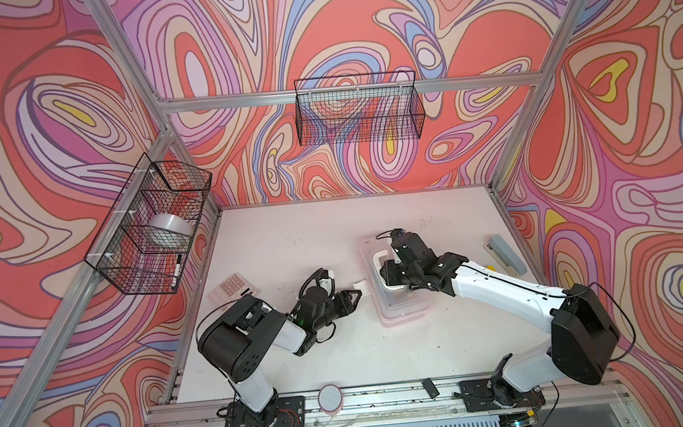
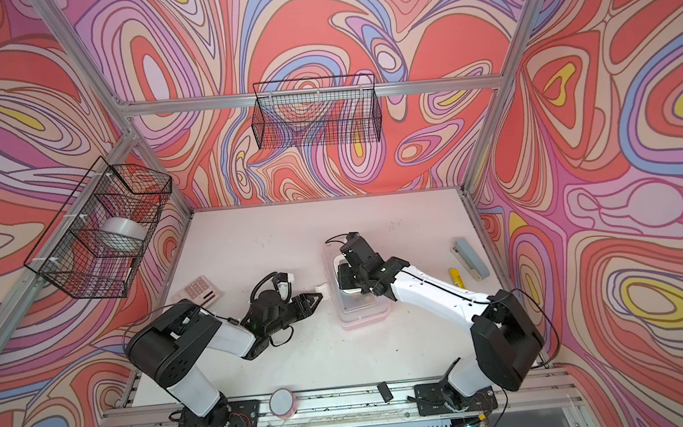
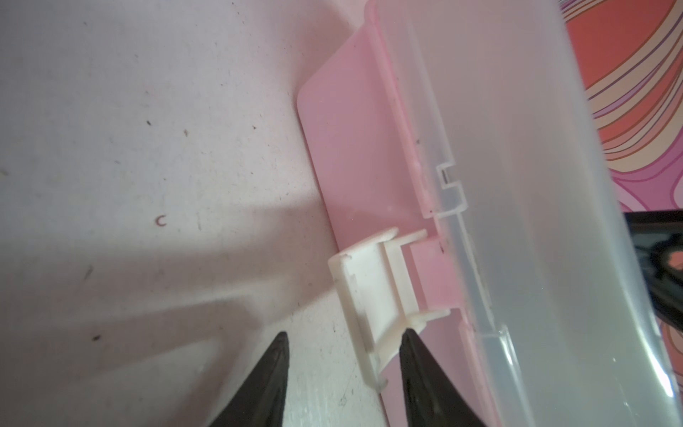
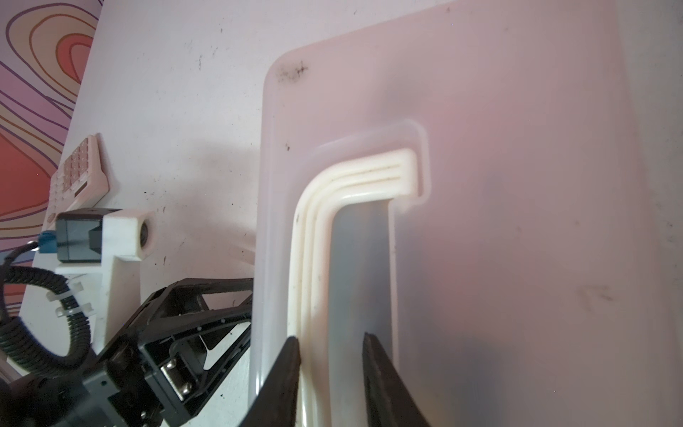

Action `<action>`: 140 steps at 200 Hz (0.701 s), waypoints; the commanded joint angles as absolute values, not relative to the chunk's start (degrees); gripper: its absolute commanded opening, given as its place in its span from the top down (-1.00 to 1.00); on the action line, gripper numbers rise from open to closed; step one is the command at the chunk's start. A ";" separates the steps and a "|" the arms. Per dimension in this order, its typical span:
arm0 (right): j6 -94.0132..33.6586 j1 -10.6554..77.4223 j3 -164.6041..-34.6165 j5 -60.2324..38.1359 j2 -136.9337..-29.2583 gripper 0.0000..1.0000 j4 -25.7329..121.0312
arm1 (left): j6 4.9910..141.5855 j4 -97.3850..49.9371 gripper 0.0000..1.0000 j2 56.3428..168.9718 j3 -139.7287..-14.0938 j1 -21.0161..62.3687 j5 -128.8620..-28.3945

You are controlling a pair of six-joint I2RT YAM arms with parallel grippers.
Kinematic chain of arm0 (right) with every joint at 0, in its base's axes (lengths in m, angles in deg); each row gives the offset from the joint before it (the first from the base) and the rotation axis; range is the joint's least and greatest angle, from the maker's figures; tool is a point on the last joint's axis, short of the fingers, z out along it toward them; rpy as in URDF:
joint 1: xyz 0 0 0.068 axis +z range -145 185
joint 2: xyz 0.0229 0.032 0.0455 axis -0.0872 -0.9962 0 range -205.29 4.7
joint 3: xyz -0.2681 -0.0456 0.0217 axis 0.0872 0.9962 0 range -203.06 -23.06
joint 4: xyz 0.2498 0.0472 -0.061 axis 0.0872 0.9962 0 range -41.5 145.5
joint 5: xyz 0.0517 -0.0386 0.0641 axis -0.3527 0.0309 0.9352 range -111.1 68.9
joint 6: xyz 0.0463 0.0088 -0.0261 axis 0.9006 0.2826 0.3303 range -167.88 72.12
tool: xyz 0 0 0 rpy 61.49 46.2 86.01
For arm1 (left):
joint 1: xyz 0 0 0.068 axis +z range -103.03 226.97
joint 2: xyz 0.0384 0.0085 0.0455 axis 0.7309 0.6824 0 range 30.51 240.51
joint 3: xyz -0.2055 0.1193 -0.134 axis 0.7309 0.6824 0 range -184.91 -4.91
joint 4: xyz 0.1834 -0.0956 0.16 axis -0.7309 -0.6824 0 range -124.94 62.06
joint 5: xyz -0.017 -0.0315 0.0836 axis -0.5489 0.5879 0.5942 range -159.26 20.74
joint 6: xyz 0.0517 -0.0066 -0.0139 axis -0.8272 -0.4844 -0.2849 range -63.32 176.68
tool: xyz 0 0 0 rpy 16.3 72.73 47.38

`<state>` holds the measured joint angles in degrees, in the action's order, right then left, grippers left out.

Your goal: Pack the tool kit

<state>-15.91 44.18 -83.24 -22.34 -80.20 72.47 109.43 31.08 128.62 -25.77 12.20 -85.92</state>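
The tool kit (image 1: 401,310) (image 2: 360,315) is a pale pink case lying flat right of the table's middle, its translucent lid (image 3: 536,185) down. My right gripper (image 1: 385,273) (image 4: 329,336) reaches down onto the lid, part open round the long bar of the white handle (image 4: 318,222), with one fingertip (image 4: 294,355) pressed against it. My left gripper (image 1: 358,294) (image 3: 344,332) stands open at the case's left side. The white latch (image 3: 369,295) sticks out from the pink base (image 3: 351,148) between its fingers, and one fingertip (image 3: 408,344) touches the latch's hinge pin. The case's contents are hidden.
A pinkish calculator (image 1: 231,289) lies behind my left arm. A grey-blue bar (image 1: 507,253) and a yellow object (image 2: 456,277) lie near the right edge. Wire baskets hang on the left wall (image 1: 128,277) and back wall (image 1: 358,109). A round disc (image 1: 330,398) sits on the front rail.
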 commanded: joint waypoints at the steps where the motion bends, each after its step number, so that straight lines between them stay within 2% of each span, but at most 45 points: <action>1: -16.67 44.07 -82.31 -22.37 -81.86 0.40 75.57 | 110.82 34.91 0.11 129.44 -27.21 12.52 -87.56; 60: -16.85 44.03 -82.30 -23.08 -81.49 0.40 75.87 | 111.17 31.77 0.44 129.39 -30.22 13.10 -89.87; 140: -16.44 44.05 -82.03 -23.08 -81.33 0.40 76.10 | 111.18 27.84 0.47 130.04 -30.99 13.06 -91.21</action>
